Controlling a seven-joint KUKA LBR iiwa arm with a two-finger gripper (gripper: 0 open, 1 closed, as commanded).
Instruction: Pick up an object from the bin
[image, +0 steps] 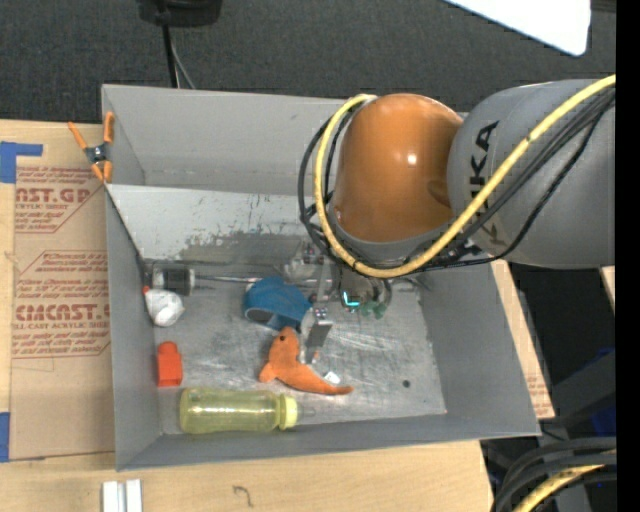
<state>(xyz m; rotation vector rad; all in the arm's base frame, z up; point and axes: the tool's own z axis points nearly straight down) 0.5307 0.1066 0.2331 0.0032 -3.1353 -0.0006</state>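
Note:
My gripper (314, 348) hangs under the orange wrist cover in the middle of the bin. Its tip comes down right at an orange, curved toy-like thing (293, 371) lying on the bin floor, at that thing's upper right side. A blue rounded thing (274, 300) lies just to the upper left of the gripper, partly under the wrist. Whether the gripper touches the orange thing I cannot tell.
A yellowish clear bottle (237, 410) lies along the front wall. At the left are a small orange block (168, 364), a white ball (165, 309) and a black-handled tool with a thin metal shaft (173, 277). The arm covers the bin's right rear.

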